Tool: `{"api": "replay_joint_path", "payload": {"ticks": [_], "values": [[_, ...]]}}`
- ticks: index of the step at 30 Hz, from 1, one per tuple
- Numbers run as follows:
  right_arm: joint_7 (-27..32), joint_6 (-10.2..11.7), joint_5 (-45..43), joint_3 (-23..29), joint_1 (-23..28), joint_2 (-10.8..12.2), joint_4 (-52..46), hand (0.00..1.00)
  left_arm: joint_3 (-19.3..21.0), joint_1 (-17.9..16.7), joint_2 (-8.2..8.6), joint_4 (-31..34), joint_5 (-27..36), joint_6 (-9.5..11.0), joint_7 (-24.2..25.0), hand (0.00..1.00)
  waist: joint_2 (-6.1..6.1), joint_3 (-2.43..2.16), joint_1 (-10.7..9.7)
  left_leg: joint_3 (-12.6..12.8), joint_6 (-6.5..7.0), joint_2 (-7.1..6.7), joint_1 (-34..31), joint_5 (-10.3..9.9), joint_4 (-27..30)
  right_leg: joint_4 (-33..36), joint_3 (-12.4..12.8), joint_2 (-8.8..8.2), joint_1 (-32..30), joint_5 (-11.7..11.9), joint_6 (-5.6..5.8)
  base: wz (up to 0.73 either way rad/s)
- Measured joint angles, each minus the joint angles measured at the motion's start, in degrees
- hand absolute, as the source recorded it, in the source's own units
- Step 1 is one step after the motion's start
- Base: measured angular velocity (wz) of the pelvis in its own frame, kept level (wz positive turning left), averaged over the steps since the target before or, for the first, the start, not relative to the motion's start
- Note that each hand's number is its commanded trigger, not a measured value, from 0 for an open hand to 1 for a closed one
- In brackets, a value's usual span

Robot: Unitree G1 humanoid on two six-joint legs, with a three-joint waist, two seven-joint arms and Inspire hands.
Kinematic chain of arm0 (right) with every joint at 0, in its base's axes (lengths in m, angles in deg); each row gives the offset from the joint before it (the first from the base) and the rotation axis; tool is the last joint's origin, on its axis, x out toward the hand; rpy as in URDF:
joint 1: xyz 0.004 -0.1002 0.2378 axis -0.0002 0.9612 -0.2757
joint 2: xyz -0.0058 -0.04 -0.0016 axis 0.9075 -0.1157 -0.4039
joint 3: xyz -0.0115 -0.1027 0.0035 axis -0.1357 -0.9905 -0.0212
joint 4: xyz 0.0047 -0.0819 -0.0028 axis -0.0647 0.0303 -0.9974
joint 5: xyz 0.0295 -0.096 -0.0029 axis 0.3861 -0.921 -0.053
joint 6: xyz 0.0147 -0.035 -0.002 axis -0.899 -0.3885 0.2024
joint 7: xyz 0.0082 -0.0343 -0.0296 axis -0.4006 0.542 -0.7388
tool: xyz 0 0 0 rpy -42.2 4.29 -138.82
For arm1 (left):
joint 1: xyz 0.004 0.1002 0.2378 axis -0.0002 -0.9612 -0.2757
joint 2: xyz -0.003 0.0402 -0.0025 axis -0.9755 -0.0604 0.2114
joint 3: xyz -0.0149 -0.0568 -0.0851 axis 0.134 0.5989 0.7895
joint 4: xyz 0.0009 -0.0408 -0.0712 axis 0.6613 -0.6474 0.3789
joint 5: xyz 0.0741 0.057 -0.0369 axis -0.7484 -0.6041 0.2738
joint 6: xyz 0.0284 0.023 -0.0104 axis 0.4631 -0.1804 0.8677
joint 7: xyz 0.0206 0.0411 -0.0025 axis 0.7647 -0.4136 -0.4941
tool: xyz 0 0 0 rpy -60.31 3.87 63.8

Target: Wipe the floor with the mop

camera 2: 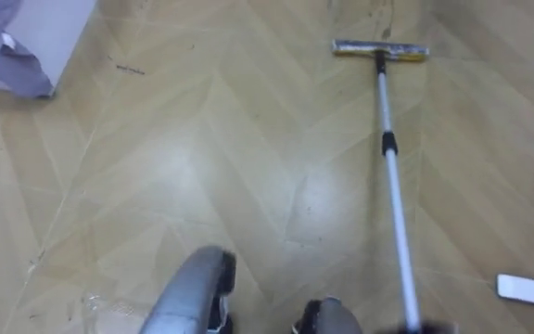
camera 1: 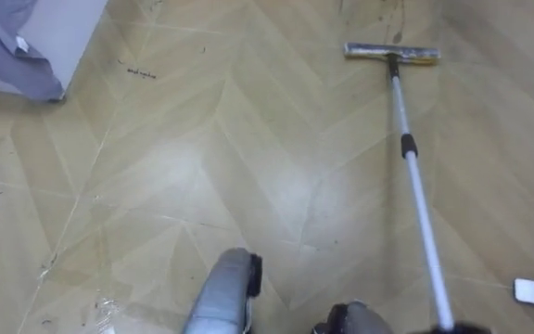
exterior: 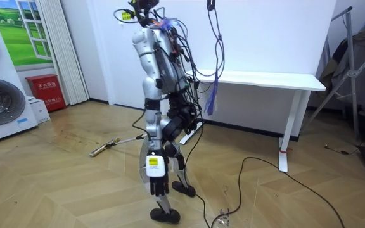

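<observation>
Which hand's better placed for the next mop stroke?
Right, likely. The mop pole runs from the mop head back to the eye view's lower right, the right arm's side. The left hand hangs by the leg in the room view, off the pole.

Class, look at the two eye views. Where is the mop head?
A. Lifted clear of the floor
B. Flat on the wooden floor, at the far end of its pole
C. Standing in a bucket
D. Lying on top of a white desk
B: the mop head lies flat on the wooden floor, ahead of the robot, with the pole running back from it.
</observation>
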Motion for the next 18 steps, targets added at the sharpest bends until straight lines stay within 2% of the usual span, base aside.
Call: {"api": "replay_joint_path", "payload": {"ticks": [1,2,3,4,5,6,7,8,9,10,11,12,13,14,15,16,17,18], "values": [[-0.6,-0.1,0.7,-0.5,-0.7,-0.1,0.3,1.0,-0.1,-0.1,-0.39,0.0,-0.2,0.3,0.4,0.0,-0.7,0.15,0.0,0.2,0.32,-0.2,-0.7,-1.2,-0.5,-0.3,0.6,-0.25,0.2,0.0,0.06,0.22],[-1.8,-1.1,2.9,-2.0,-1.9,-0.9,1.8,1.0,-0.1,-0.3,-0.55,0.0,-0.7,0.4,1.1,0.0,-1.45,-0.14,0.1,0.5,0.37,-0.31,-1.0,-3.5,-4.8,-1.0,1.0,-0.79,1.2,-0.1,0.72,0.4],[-2.6,-1.3,3.9,-3.4,-1.2,-1.9,2.1,1.0,0.0,-0.7,-0.51,0.0,-2.0,0.5,2.3,0.0,-0.76,-0.25,0.1,0.6,0.4,-0.25,0.5,-5.0,-14.0,-1.6,1.2,-0.65,2.3,-0.7,2.34,0.46],[-2.8,-1.2,4.2,-4.2,-0.3,-2.5,2.1,1.0,0.1,-0.7,-0.51,0.1,-3.1,0.5,2.9,0.0,-0.22,-0.48,0.1,0.6,0.35,-0.3,1.7,-5.4,-20.3,-1.5,1.3,-0.54,2.6,-1.2,3.37,0.45],[-3.3,-1.2,4.8,-5.1,1.5,-3.8,2.0,1.0,0.1,-1.0,-0.43,0.1,-5.1,0.4,4.2,0.0,1.11,-1.11,0.0,0.5,0.37,-0.18,5.4,-5.6,-33.7,-1.5,1.0,-0.25,3.0,-2.3,4.59,0.26],[-3.5,-1.2,5.2,-5.9,2.6,-4.2,2.0,1.0,0.2,-1.1,-0.44,0.0,-5.9,0.2,4.9,0.0,1.94,-1.22,0.0,0.4,0.45,-0.17,7.6,-5.7,-40.9,-1.5,0.8,-0.23,3.3,-2.8,4.99,0.13],[-3.8,-1.0,6.1,-6.6,5.1,-4.8,2.0,1.0,0.2,-1.2,-0.49,-0.6,-7.1,-1.0,6.2,0.0,3.2,-1.58,-0.1,0.4,0.68,0.07,11.9,-5.8,-52.4,-1.4,0.7,-0.27,3.7,-3.6,5.55,-0.06],[-3.8,-1.0,6.0,-7.0,8.0,-5.1,2.0,1.0,0.2,-1.0,-0.48,-1.7,-7.4,-1.8,7.4,0.0,4.92,-2.06,-0.4,1.2,2.09,0.39,15.1,-8.4,-58.3,-1.4,0.3,-0.91,4.5,-4.5,6.29,-0.05],[-3.8,-1.1,5.8,-7.0,9.6,-5.2,2.0,1.0,0.2,-0.6,-0.47,-2.3,-7.3,-2.0,7.9,0.0,5.52,-2.4,-0.7,2.0,4.72,0.13,15.5,-11.6,-58.6,-1.4,-0.1,-1.76,4.8,-4.9,7.14,0.12],[-3.9,-1.3,5.8,-7.0,12.6,-5.0,2.9,1.0,0.2,0.6,-0.44,-3.4,-7.3,-2.1,8.1,0.0,6.04,-2.42,-1.9,3.0,7.1,-1.24,15.6,-14.5,-56.9,1.3,0.4,-3.37,4.5,-5.0,7.86,0.39],[-3.7,-1.3,5.8,-7.0,15.8,-4.7,4.1,1.0,0.2,1.8,-0.17,-4.5,-7.0,-2.2,7.9,0.0,6.29,-2.47,-3.4,3.7,8.41,-3.43,16.0,-16.8,-54.7,8.6,2.1,-4.86,2.2,-1.8,8.73,0.49],[-3.7,-1.2,5.8,-7.0,17.7,-4.6,4.0,1.0,0.2,2.1,0.15,-4.5,-7.2,-2.1,7.6,0.0,7.03,-2.55,-4.1,3.8,9.26,-4.09,16.5,-18.4,-53.4,12.1,3.5,-5.03,1.0,1.0,9.19,0.41],[-3.5,-1.2,5.8,-7.0,21.5,-4.1,3.7,1.0,0.2,2.6,0.91,-4.4,-7.8,-1.7,6.7,0.0,8.41,-3.33,-4.8,3.8,10.47,-4.45,17.4,-21.3,-51.4,17.5,5.9,-4.01,-1.2,7.5,9.66,0.06],[-3.0,-1.2,5.8,-7.0,23.5,-2.9,3.3,1.0,0.3,2.7,1.31,-4.1,-7.9,-1.2,6.1,0.0,9.4,-3.79,-5.2,3.7,11.35,-4.51,18.4,-23.3,-50.3,20.9,7.4,-2.45,-3.2,12.6,9.84,-0.12],[-2.8,-1.1,5.8,-7.0,24.0,-1.3,3.3,1.0,0.2,2.9,1.47,-3.6,-7.9,-1.1,5.3,0.0,10.01,-3.57,-6.9,3.4,11.94,-4.96,19.6,-24.7,-50.0,23.4,7.8,-1.33,-5.2,13.3,10.02,-0.15],[-2.5,-1.1,6.0,-7.0,24.2,-0.5,3.2,1.0,0.2,3.0,1.55,-3.0,-7.9,-1.2,5.1,0.0,10.16,-3.53,-7.8,3.1,12.22,-5.48,20.0,-25.1,-50.2,24.6,7.8,-1.02,-6.3,13.1,10.08,0.0],[-1.7,-1.1,6.3,-6.9,24.6,0.9,2.9,1.0,0.2,3.5,1.82,-1.9,-8.2,-1.1,4.8,0.0,10.58,-3.45,-8.7,3.0,12.65,-5.97,20.6,-25.6,-50.8,25.3,7.7,0.03,-8.7,12.6,10.51,0.08],[-1.2,-1.1,6.4,-6.7,24.6,1.5,2.8,1.0,0.2,3.8,1.96,-1.6,-8.2,-1.0,4.7,0.0,10.71,-3.3,-8.9,3.0,12.86,-6.2,20.9,-25.8,-51.2,24.6,7.7,0.33,-9.7,12.3,10.69,0.0]]}}
